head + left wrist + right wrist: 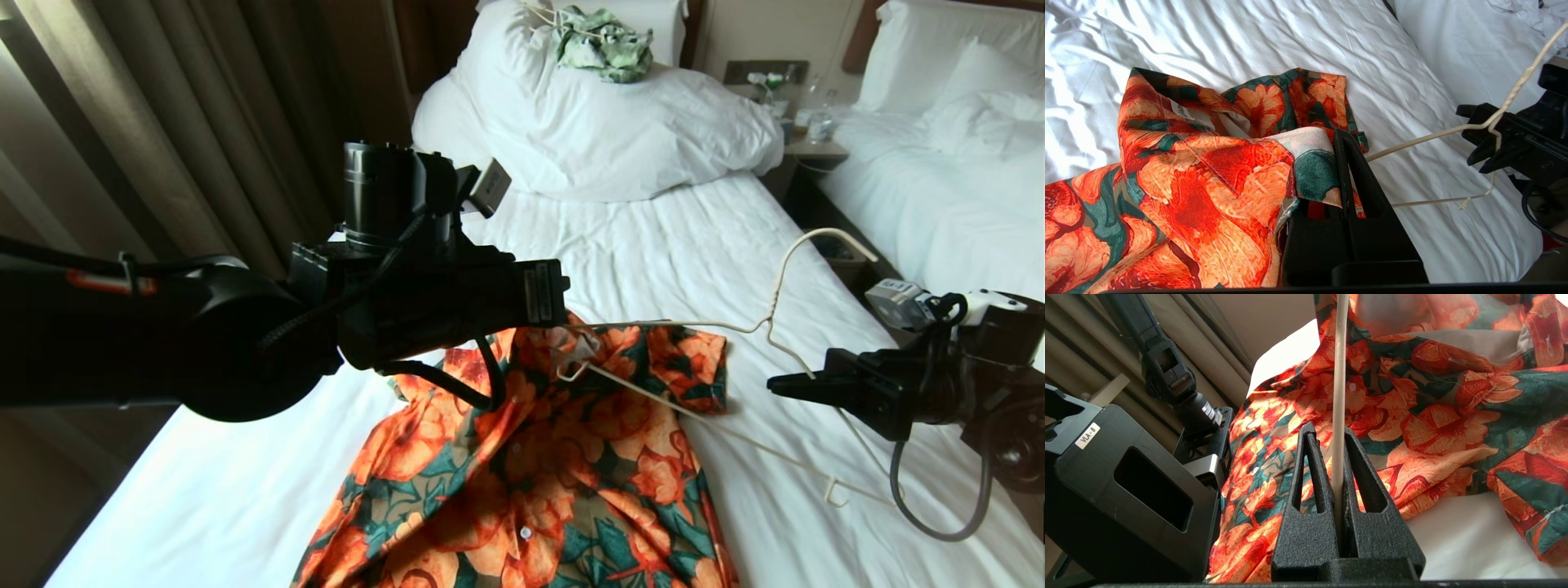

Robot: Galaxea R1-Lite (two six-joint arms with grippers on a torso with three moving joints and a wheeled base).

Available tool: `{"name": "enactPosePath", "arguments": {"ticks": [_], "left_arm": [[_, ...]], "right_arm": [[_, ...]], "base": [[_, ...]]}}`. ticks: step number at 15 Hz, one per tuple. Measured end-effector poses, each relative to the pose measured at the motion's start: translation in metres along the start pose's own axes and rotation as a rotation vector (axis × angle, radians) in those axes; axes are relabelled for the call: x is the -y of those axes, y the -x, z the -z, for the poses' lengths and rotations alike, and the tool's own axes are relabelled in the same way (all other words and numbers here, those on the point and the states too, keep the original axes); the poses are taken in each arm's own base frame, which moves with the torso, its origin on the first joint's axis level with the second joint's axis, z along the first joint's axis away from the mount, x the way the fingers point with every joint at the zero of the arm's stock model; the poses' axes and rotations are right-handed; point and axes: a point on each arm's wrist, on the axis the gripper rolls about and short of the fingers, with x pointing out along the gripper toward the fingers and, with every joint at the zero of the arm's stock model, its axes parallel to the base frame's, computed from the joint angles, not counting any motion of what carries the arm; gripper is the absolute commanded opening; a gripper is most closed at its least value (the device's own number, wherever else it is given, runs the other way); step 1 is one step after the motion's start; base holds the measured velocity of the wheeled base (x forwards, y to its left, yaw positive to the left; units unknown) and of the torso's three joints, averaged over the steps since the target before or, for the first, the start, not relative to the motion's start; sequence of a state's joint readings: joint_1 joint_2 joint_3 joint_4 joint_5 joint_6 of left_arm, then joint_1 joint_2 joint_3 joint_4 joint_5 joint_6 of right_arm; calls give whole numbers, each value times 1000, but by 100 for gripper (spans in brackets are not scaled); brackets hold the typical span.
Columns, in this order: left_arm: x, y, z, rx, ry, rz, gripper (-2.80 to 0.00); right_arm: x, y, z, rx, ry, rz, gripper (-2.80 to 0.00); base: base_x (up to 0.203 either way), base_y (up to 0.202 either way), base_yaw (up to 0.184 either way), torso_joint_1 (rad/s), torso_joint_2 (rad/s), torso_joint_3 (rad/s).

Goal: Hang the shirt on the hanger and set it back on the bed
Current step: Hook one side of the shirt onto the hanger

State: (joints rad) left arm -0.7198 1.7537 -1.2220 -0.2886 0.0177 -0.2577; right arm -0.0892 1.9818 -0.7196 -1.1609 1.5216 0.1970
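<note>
Threading the hanger [784, 327], pinched by the right gripper [784, 384], into the shirt [555, 457] whose collar the left gripper [1345, 163] clamps, probably calls for sliding the free shoulder in next.

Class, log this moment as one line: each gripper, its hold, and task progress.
left gripper: shut on shirt | right gripper: shut on hanger | hanger end in shirt, above bed

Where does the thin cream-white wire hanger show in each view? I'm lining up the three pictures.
Head view: the thin cream-white wire hanger rises right of centre, one shoulder in the orange-flowered shirt, pinched by the right gripper.
Left wrist view: hanger at the right edge, in the right gripper.
Right wrist view: a pale rod clamped between the jaws, up the middle.
Shared landmark: the shirt on the white bed.
</note>
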Motion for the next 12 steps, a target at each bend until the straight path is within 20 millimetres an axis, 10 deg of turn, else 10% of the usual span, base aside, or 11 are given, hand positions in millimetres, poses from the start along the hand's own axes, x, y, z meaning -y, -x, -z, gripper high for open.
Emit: {"name": "enactPosePath", "arguments": {"ticks": [12], "left_arm": [[-2,-4,10,-30,-51,-3,-280]], "right_arm": [[1,7,-4,8,25,21,-280]], "base": [[0,0,0,0,0,0]]}}
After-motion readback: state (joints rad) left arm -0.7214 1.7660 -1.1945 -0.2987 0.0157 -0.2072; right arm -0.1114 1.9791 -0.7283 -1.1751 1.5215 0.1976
